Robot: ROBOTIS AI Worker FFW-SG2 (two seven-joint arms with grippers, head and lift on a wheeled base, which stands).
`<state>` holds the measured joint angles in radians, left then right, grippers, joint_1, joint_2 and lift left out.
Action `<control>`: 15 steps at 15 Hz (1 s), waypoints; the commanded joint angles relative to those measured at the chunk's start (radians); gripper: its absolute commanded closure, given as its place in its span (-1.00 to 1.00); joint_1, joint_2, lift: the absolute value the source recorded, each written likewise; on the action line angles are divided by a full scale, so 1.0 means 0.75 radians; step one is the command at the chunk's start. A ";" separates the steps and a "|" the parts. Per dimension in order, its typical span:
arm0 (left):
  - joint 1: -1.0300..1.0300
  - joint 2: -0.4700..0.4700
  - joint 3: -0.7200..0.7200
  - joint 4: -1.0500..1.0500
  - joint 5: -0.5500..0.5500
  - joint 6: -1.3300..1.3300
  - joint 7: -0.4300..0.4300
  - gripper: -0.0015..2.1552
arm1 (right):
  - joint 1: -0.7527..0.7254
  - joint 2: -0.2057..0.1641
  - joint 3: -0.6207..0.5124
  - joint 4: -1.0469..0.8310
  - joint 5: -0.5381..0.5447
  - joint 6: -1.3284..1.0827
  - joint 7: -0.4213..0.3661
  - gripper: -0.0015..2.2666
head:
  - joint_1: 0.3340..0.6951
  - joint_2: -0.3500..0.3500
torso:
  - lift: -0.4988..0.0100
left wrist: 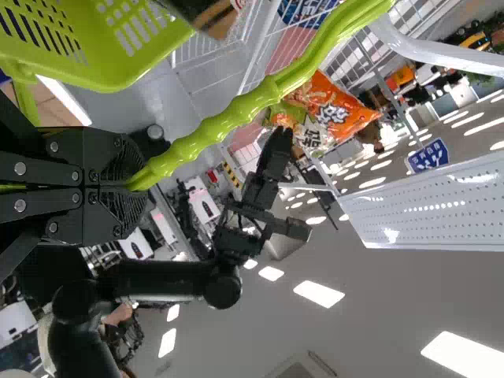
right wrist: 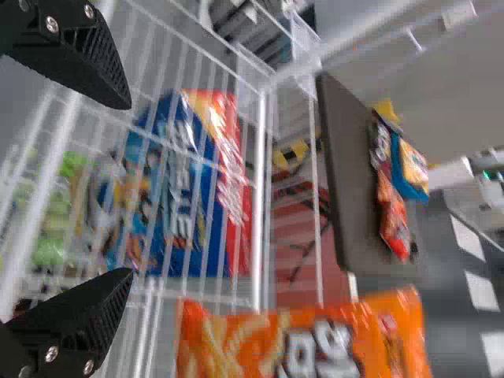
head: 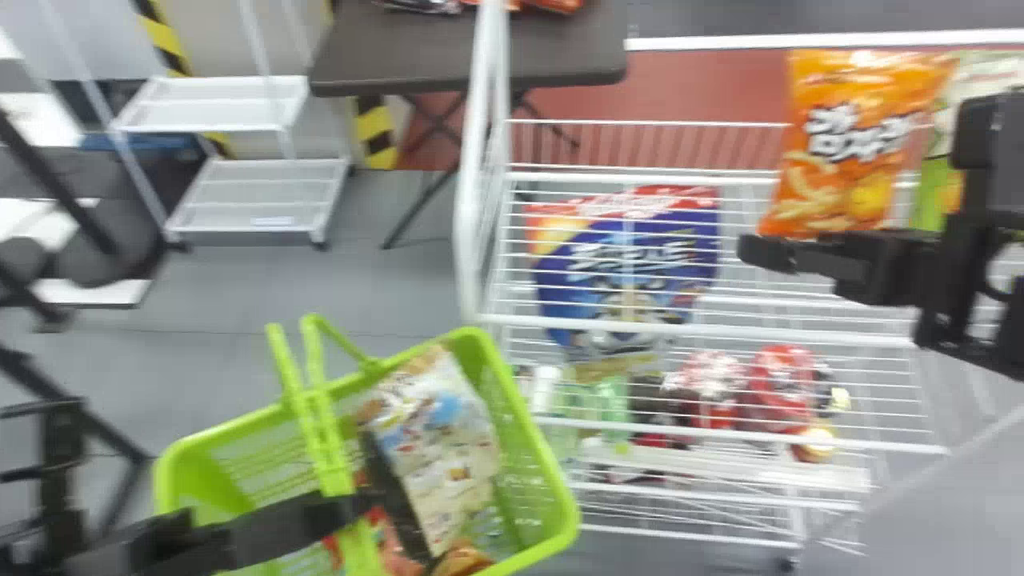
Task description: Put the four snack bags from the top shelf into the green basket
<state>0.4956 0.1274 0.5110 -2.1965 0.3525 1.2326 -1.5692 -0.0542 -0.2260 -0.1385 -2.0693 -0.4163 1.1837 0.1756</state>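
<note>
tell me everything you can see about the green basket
The basket is bright green, apparently plastic, with perforated walls and a raised, wavy-edged handle. The left gripper is clamped on that handle. Packaged snacks lie inside, one pale and printed. It sits left of the white wire rack.

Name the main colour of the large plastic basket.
Bright green, clearest in the head view.

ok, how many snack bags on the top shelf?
2 that I can see. The orange snack bag, and a green-and-white snack bag on its right from the robot's side, partly covered. More could be hidden behind these.
</note>
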 commanded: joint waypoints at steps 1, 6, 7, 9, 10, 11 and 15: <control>0.006 0.000 0.004 0.004 0.000 0.000 -0.015 0.99 | -0.097 -0.003 -0.010 0.184 0.152 -0.164 0.007 -0.96 | 1.00 -0.13 | 0.94; 0.018 -0.002 0.010 0.004 0.005 0.000 -0.015 0.99 | -0.339 -0.007 0.062 0.695 0.340 -0.548 0.032 -0.96 | 1.00 -0.43 | 0.94; 0.018 -0.002 0.010 0.004 0.005 0.000 -0.015 0.99 | -0.388 -0.003 0.091 0.791 0.385 -0.589 0.030 -0.95 | 1.00 -0.45 | 0.94; 0.020 -0.002 0.010 0.006 0.005 0.000 -0.015 0.99 | -0.492 0.005 0.144 0.969 0.463 -0.606 0.032 -0.92 | 1.00 -0.46 | 0.94; 0.022 -0.002 0.012 0.006 0.005 0.000 -0.015 0.99 | -0.517 0.007 0.148 1.014 0.471 -0.606 0.058 -0.70 | 1.00 -0.46 | 0.94; 0.024 -0.002 0.016 0.008 0.005 0.000 -0.015 0.99 | -0.509 0.007 0.136 1.014 0.457 -0.610 0.099 -0.19 | 1.00 -0.46 | 0.94; 0.024 0.000 0.039 0.020 0.009 -0.008 -0.015 0.99 | -0.353 0.058 0.044 0.767 0.430 -0.606 0.077 0.99 | 1.00 -0.41 | 0.94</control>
<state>0.5139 0.1260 0.5346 -2.1866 0.3580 1.2294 -1.5693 -0.3664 -0.1928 -0.0822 -1.4075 -0.0895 0.7272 0.2323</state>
